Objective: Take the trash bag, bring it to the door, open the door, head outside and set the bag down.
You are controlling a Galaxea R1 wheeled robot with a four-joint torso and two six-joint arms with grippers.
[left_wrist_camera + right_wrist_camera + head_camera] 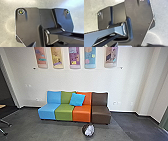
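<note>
While looking at the left gripper and the right gripper, cannot tell for either one whether released, clenched or grasping anything. Can make out the whitish trash bag well ahead of both grippers and apart from them, lying in a dark, rounded bin set down on the grey floor. Beyond bag and bin, farther out from the grippers, see a row of joined seats: from the left-gripper side to the right, light blue, green, orange and brown. Notice a bright blue cushion too, tilted, leaning where green meets orange. Higher up, past the seats, find five coloured panels along a pale wall. Off toward the left gripper's side, well apart from it, spot shiny chair legs on the floor.
</note>
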